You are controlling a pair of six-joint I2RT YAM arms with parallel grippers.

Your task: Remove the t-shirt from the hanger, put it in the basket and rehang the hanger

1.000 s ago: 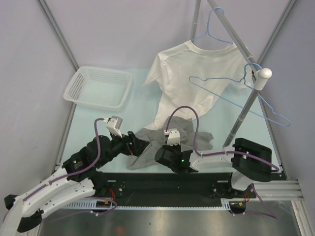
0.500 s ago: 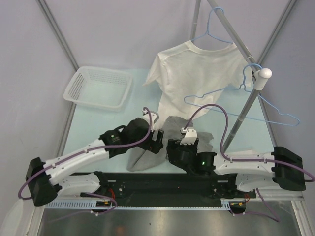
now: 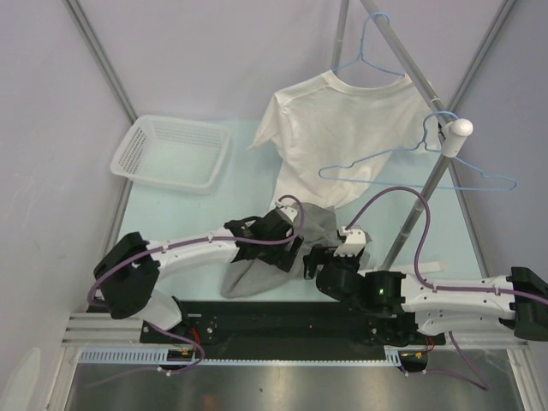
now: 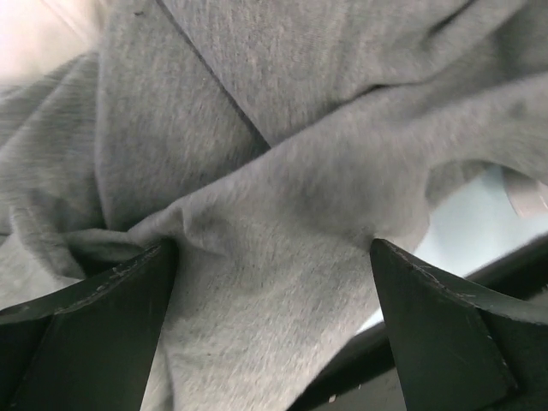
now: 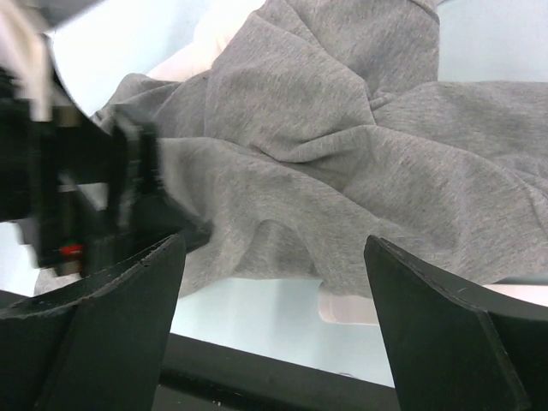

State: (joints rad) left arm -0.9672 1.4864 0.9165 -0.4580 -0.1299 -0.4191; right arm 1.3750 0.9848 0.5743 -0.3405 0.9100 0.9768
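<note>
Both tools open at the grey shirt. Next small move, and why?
Probably close the left tool on the grey shirt: a bunched fold sits right between its open fingers. The right tool is open and holds nothing, so it can wait.

The left arm (image 3: pixel 188 250) stretches low to the right, the left tool (image 3: pixel 289 253) with jaws spread wide. The right arm (image 3: pixel 445 295) stretches low to the left. The right tool (image 3: pixel 313 259), jaws also wide apart, sits just beside the left tool.
</note>
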